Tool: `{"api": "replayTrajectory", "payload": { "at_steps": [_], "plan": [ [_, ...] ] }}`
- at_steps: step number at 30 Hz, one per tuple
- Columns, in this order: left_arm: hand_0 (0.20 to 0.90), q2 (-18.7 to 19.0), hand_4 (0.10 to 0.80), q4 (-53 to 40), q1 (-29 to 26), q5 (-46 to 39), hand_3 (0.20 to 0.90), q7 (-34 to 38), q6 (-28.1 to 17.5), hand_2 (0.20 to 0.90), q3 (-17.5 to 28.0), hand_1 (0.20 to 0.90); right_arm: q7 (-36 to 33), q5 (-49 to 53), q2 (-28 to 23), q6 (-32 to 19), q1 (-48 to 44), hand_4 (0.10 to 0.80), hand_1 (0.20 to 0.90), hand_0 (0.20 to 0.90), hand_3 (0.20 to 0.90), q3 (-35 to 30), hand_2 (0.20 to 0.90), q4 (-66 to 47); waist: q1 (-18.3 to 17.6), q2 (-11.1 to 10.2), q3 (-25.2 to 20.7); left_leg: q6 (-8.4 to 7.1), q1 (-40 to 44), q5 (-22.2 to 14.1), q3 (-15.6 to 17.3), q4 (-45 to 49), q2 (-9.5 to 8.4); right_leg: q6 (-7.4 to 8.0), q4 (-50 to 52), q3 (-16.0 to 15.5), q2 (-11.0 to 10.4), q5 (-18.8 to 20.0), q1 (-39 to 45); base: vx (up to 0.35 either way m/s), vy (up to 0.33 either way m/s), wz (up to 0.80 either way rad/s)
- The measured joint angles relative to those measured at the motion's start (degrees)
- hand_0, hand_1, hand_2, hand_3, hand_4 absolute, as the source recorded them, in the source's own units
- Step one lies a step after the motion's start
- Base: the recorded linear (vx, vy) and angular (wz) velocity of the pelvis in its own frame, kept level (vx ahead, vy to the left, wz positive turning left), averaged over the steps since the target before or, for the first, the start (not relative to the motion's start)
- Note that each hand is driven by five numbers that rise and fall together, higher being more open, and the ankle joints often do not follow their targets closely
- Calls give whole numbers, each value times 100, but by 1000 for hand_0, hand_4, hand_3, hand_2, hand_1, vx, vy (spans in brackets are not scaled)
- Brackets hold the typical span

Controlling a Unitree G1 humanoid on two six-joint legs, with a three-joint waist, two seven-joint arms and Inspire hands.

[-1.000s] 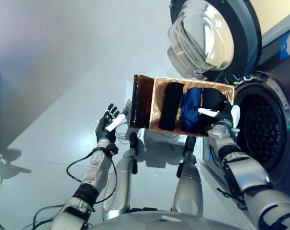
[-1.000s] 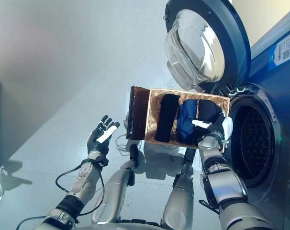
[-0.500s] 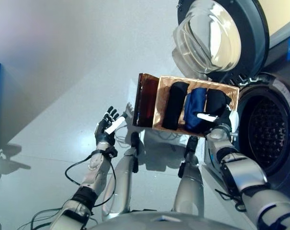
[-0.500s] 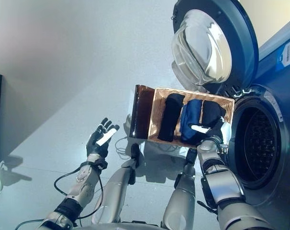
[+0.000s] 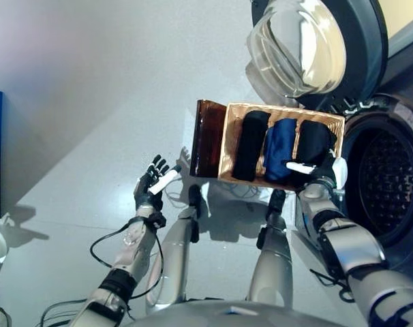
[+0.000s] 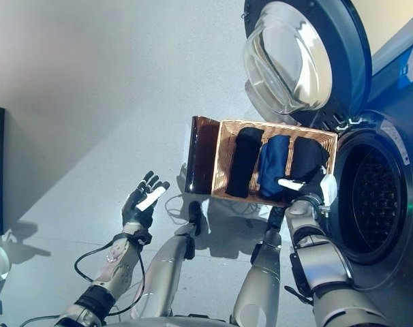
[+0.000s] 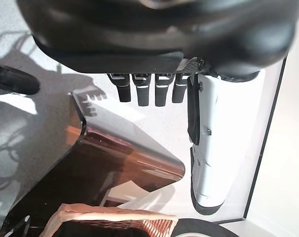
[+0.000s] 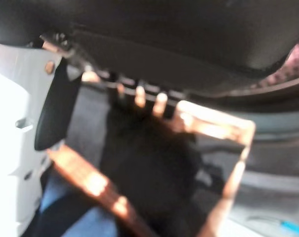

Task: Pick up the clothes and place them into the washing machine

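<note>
The right robot hand (image 5: 321, 172) reaches into the wicker basket (image 5: 228, 139) at the black clothes (image 5: 314, 142); its grip I cannot tell. The left robot hand (image 5: 150, 185) hangs open.

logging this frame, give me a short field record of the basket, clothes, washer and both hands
basket: wicker, above the floor beside the washer
clothes: black roll, blue roll, black roll, side by side in the basket
washing machine: door swung open
right hand: at the basket's near right corner, grip unclear
left hand: open, empty, left of the basket
</note>
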Motion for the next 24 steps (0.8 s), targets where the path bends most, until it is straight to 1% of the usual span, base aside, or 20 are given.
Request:
{"api": "replayTrajectory", "payload": {
  "at_steps": [2, 4, 8, 9, 14, 16, 17, 19, 20, 21, 24],
  "plan": [
    [900, -1, 800, 0, 6, -4, 900, -17, 0, 900, -3, 900, 7, 4, -22, 3, 16, 800, 900, 900, 900, -142, 900, 24, 10, 23, -1, 2, 37, 2, 15, -23, -5, 1, 6, 10, -1, 0, 5, -44, -23, -4],
    [900, 7, 800, -51, 6, -20, 900, -64, 0, 900, -4, 900, 15, 7, -81, 3, 9, 800, 900, 900, 900, -142, 900, 53, 11, 81, 18, 4, 32, 1, 13, -9, -27, 19, 117, 28, -20, -38, -49, -54, -11, 1],
    [900, 18, 800, -293, 20, -44, 900, -107, -2, 900, -1, 900, 20, 5, -145, -5, -11, 800, 900, 900, 900, -134, 900, 49, 32, 196, 13, 5, -162, -49, 14, 184, -43, 21, 678, 140, -69, -318, -420, -40, -24, 6],
    [900, 20, 800, -416, 32, -48, 900, -121, -2, 900, -2, 900, 22, 4, -165, -5, -14, 800, 900, 900, 900, -139, 900, 52, 26, 233, 21, -3, -303, -153, -7, 413, -34, 19, 960, 162, -82, -472, -577, -9, -28, 11],
    [900, 24, 800, -658, 178, -266, 900, -252, 0, 900, 2, 900, 23, 13, -213, -9, -22, 800, 900, 900, 900, -165, 900, 69, 75, 257, 18, -14, -568, -356, -27, 900, -41, -8, 1639, 271, -140, -788, -936, -1, -13, 6],
    [900, 29, 800, -781, 286, -275, 900, -274, -1, 900, 2, 900, 42, 18, -237, -10, -21, 800, 900, 900, 900, -172, 900, 117, 118, 260, 15, -18, -625, -415, -29, 1012, -40, -10, 1755, 316, -147, -860, -1018, 0, 0, 0],
    [900, 44, 800, -831, 319, -282, 900, -277, -1, 900, 9, 900, 39, 20, -242, -12, -22, 737, 812, 812, 812, -172, 812, 119, 133, 259, 15, -21, -678, -446, -30, 1058, -35, -17, 1824, 328, -148, -889, -1079, 0, 0, 0],
    [900, 74, 800, -915, 372, -341, 900, -289, 0, 900, 17, 900, 31, 21, -260, -23, -22, 512, 496, 496, 496, -171, 496, 116, 136, 263, 13, 0, -780, -479, -50, 1130, -29, -14, 1869, 329, -142, -896, -1163, -8, 2, 2],
    [900, 83, 800, -917, 394, -344, 900, -308, 0, 900, 16, 900, 23, 14, -285, -25, -41, 365, 291, 291, 291, -131, 291, 157, 141, 264, 11, -2, -853, -496, -71, 1192, -36, -13, 1907, 329, -141, -901, -1212, -17, 12, 4],
    [900, 87, 800, -916, 408, -344, 900, -324, 9, 900, 16, 900, 23, 5, -317, -18, -84, 300, 200, 200, 200, -128, 200, 182, 145, 264, 11, 1, -883, -502, -82, 1220, -36, -13, 1906, 329, -137, -900, -1220, -5, 21, 4],
    [900, 118, 800, -942, 454, -344, 900, -380, 10, 900, 11, 900, 94, 0, -512, 8, -225, 300, 200, 200, 200, -140, 200, 382, 169, 268, 8, 14, -982, -513, -92, 1300, -45, -14, 1918, 338, -144, -899, -1274, 3, 20, 5]
  ]
}}
